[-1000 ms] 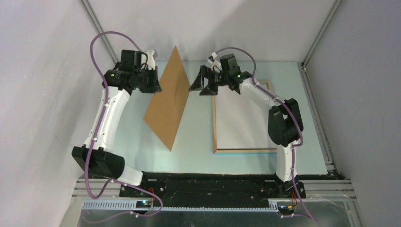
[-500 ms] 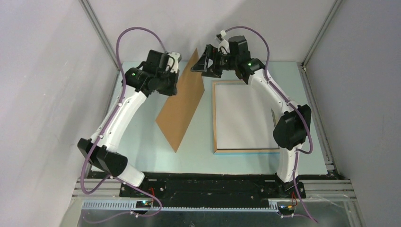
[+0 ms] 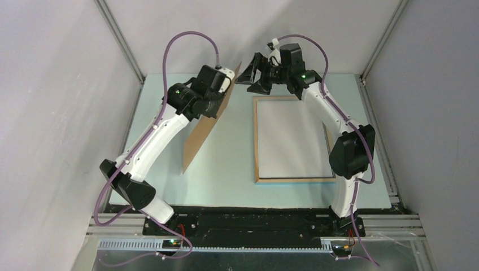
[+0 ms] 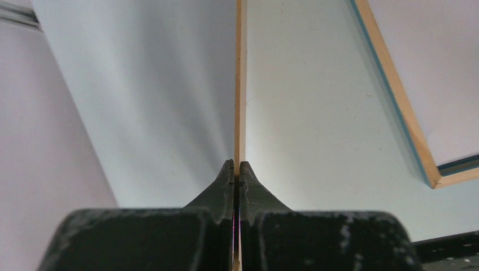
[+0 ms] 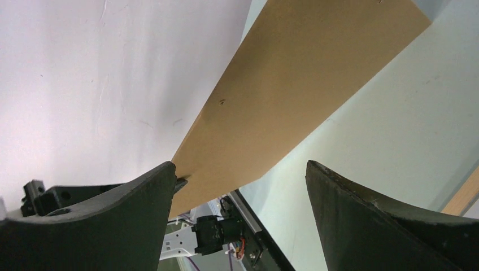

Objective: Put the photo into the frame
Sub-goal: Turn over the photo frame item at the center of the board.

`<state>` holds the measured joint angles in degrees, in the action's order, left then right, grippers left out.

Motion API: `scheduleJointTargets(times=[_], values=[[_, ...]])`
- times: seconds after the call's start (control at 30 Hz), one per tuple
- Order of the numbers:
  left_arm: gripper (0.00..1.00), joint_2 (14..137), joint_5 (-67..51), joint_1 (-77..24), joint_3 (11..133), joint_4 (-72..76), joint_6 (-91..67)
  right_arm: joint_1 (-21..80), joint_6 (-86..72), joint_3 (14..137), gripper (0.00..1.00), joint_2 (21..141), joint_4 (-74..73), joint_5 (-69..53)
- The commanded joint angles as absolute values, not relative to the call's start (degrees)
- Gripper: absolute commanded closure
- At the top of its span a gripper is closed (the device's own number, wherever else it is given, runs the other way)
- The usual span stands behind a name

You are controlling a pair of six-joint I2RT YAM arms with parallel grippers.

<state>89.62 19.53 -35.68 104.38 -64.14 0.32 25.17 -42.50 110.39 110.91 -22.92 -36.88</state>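
Clamping the backing board edge-up near the counter's far edge, the left pincer faced the right pincer, spread wide. The frame lay back-up by the right edge, the white sheet inside perhaps the photo. The board wanted laying square within its rails.

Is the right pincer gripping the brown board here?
No, the right pincer stands wide open with nothing between its fingers, while the brown board is pinched by the left pincer.
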Motion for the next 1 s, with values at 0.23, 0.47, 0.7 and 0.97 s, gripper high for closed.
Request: scheduleJointTargets(times=[0.23, 0.47, 0.7, 0.97], values=[[1.00, 89.55, 30.90, -42.83, 104.14, -60.17, 5.03, 26.72, -45.58, 108.50, 0.12, 107.88, -20.90, -37.67], [1.00, 91.00, 30.21, -45.57, 102.55, -59.46, 4.38, 27.16, -47.11, 106.52, 0.13, 108.62, -19.12, -38.30], [1.00, 93.17, 26.99, -45.95, 102.87, -59.48, 2.58, 27.89, -46.87, 102.71, 0.17, 108.45, -18.37, -37.21], [0.95, 94.67, 26.26, -46.64, 103.38, -59.43, 2.05, 28.51, -46.47, 99.19, 0.29, 107.76, -17.39, -35.83]])
